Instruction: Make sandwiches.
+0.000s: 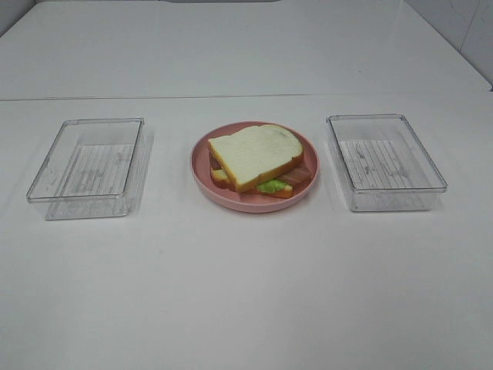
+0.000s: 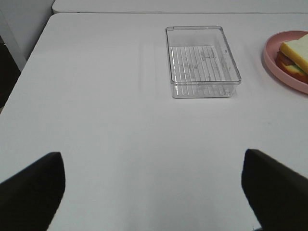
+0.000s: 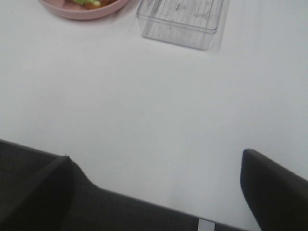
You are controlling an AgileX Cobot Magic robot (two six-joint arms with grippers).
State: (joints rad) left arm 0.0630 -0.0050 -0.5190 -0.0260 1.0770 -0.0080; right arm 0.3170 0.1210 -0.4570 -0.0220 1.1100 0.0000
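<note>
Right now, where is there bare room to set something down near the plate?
Bare table lies in the gaps between the pink plate and each clear tray: left tray, right tray. The widest free patch is the table's near part. Both trays look empty. Only the plate is crowded, under the sandwich.

1. The table [image 1: 246,293] has a smooth white top with a soft sheen.
2. The tray [image 1: 87,167] left of the plate is clear, glossy plastic with a ribbed floor.
3. The tray [image 1: 383,160] right of the plate is the same clear ribbed plastic.
4. The plate [image 1: 202,171] looks like smooth, matt pink plastic.
5. The sandwich [image 1: 256,155] on the plate has a matt, foam-like white bread top with a slightly glossy orange-brown crust.
6. The left gripper [image 2: 154,187] and right gripper [image 3: 159,192] fingers look matt black.
</note>
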